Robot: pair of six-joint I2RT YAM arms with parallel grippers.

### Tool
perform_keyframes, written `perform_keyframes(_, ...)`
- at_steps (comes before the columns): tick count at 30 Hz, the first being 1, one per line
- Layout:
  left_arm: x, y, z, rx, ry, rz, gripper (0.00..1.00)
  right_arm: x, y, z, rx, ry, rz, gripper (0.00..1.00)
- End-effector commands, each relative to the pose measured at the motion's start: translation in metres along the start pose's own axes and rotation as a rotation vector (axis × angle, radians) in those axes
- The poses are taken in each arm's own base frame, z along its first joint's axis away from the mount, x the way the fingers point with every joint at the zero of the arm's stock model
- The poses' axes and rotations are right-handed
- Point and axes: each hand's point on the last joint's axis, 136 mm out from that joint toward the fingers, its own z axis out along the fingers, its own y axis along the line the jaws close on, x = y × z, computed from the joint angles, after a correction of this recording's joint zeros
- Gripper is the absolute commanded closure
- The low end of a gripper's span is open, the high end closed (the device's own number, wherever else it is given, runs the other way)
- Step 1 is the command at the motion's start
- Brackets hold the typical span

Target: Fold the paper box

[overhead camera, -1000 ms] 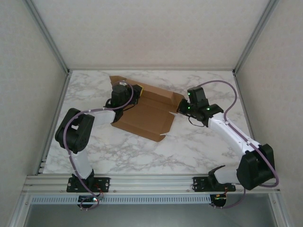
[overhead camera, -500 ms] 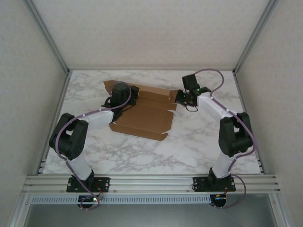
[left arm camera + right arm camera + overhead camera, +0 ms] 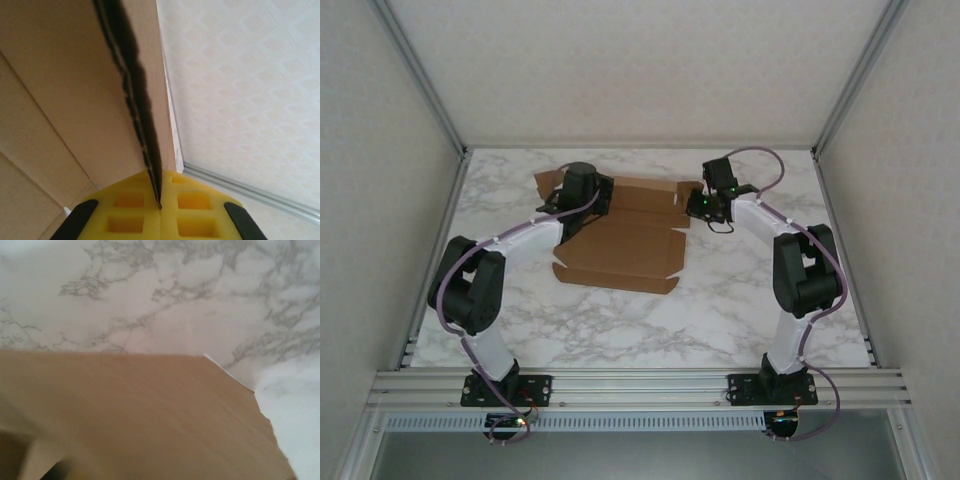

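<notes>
Marble table (image 3: 740, 300) carries the paper box (image 3: 620, 250); left gripper (image 3: 160, 202) is clenched on it; for the right gripper (image 3: 698, 205) I cannot tell. Uneven pulling could tear the cardboard.

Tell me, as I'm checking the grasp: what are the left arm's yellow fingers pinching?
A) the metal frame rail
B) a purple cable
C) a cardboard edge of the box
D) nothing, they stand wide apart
C: in the left wrist view the yellow fingers meet on the thin edge of a panel of the paper box, with no gap between them.
</notes>
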Motion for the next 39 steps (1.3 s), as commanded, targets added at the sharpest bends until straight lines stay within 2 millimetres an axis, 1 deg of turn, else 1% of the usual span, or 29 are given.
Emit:
perform_keyframes(1,-0.02,0.049,0.011,-0.204,-0.091,-0.029,1.0,-0.005,0.006,-0.002,-0.059,-0.032,0.049,0.79)
perform_keyframes(3,-0.022,0.053,0.015,-0.22,-0.095,-0.046,1.0,-0.001,0.001,-0.004,-0.064,-0.07,0.075,0.79)
perform_keyframes(5,-0.025,0.055,0.017,-0.224,-0.106,-0.061,1.0,0.001,-0.001,-0.012,-0.094,-0.133,0.11,0.82)
perform_keyframes(7,-0.027,0.056,0.019,-0.225,-0.116,-0.067,1.0,0.003,-0.002,-0.017,-0.123,-0.172,0.155,0.86)
perform_keyframes(11,-0.034,0.054,0.025,-0.227,-0.124,-0.087,1.0,0.009,-0.004,-0.029,-0.197,-0.254,0.255,0.9)
perform_keyframes(12,-0.035,0.053,0.026,-0.23,-0.127,-0.087,1.0,0.009,-0.004,-0.031,-0.221,-0.27,0.276,0.9)
perform_keyframes(14,-0.038,0.049,0.029,-0.227,-0.131,-0.084,1.0,0.012,0.004,-0.033,-0.277,-0.262,0.288,0.94)
perform_keyframes(15,-0.04,0.048,0.03,-0.226,-0.131,-0.084,1.0,0.013,0.01,-0.031,-0.302,-0.238,0.286,1.0)
perform_keyframes(18,-0.041,0.045,0.034,-0.219,-0.125,-0.085,1.0,0.021,0.024,-0.023,-0.361,-0.181,0.259,1.0)
perform_keyframes(21,-0.041,0.043,0.035,-0.212,-0.116,-0.073,1.0,0.027,0.037,-0.008,-0.395,-0.099,0.225,1.0)
perform_keyframes(24,-0.041,0.041,0.035,-0.21,-0.115,-0.06,1.0,0.028,0.044,0.006,-0.347,-0.018,0.173,1.0)
perform_keyframes(25,-0.042,0.041,0.034,-0.21,-0.118,-0.057,1.0,0.03,0.042,0.013,-0.318,0.006,0.154,1.0)
perform_keyframes(27,-0.043,0.038,0.033,-0.206,-0.12,-0.049,1.0,0.025,0.038,0.022,-0.274,0.023,0.139,1.0)
perform_keyframes(31,-0.043,0.032,0.03,-0.193,-0.122,-0.032,1.0,0.013,0.03,0.034,-0.167,0.04,0.079,1.0)
perform_keyframes(33,-0.043,0.03,0.028,-0.186,-0.122,-0.029,1.0,0.012,0.021,0.038,-0.09,0.07,0.057,1.0)
perform_keyframes(35,-0.043,0.025,0.026,-0.175,-0.123,-0.026,1.0,0.015,0.015,0.041,-0.033,0.099,0.036,1.0)
perform_keyframes(36,-0.043,0.023,0.025,-0.168,-0.122,-0.023,1.0,0.018,0.011,0.041,-0.01,0.108,0.022,0.97)
perform_keyframes(39,-0.044,0.017,0.023,-0.148,-0.124,-0.021,1.0,0.029,0.008,0.038,0.014,0.138,-0.002,0.83)
